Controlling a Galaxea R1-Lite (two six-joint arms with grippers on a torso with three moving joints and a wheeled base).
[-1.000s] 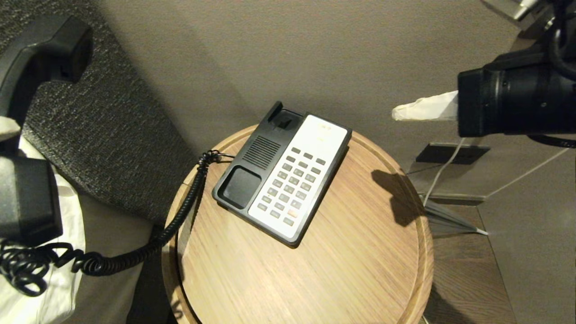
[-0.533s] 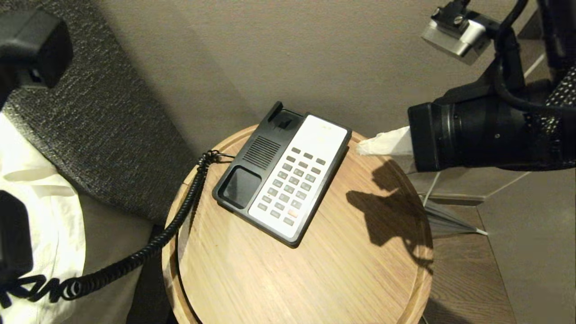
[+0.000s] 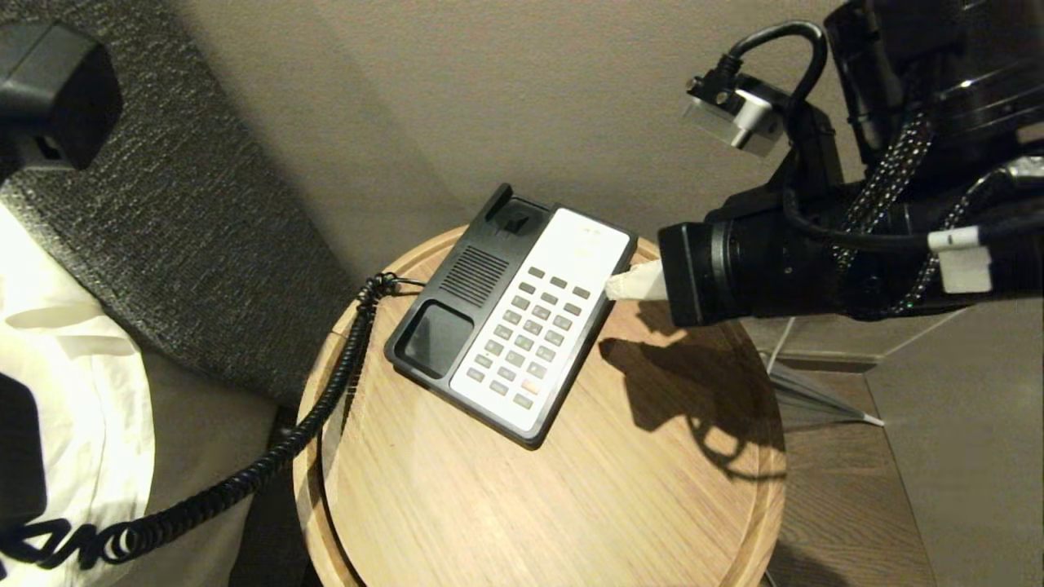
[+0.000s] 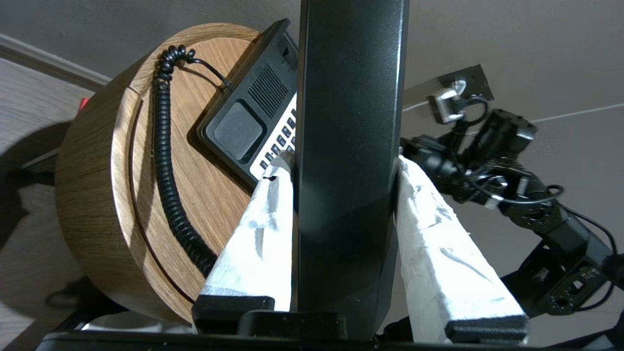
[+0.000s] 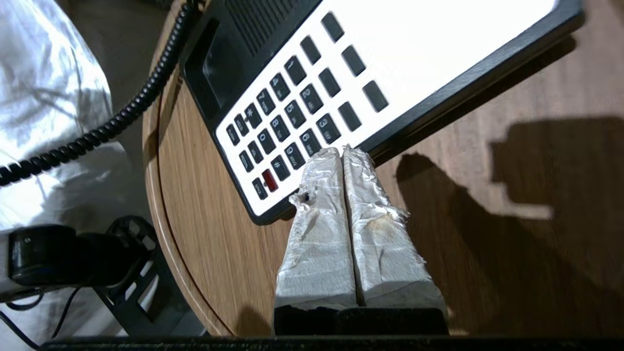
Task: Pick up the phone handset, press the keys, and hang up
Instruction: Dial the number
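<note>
The black phone handset [image 4: 348, 122] is lifted off the phone, and my left gripper [image 4: 342, 163] is shut on its middle with a white-wrapped finger on each side. One bulging end of the handset [image 3: 49, 90] shows at the far upper left of the head view. Its coiled cord [image 3: 326, 391] runs down to the phone base [image 3: 457, 310] on the round wooden table [image 3: 652, 489]. My right gripper [image 3: 624, 285] is shut and empty. Its tips [image 5: 341, 151] hover at the base's right edge, beside the dark keys [image 5: 292, 117] on the white panel. The cradle [image 3: 432, 338] is empty.
A dark textured headboard [image 3: 188, 220] and white bedding [image 3: 73, 391] lie left of the table. A beige wall runs behind. Right of the table are a white cable [image 3: 816, 383] and dark wood floor [image 3: 840, 505]. My right arm casts a shadow on the tabletop [image 3: 677, 383].
My right gripper has swung left and down from beyond the table to the phone base's right edge. The handset has shifted further left and slightly down in the head view, pulling the cord straighter.
</note>
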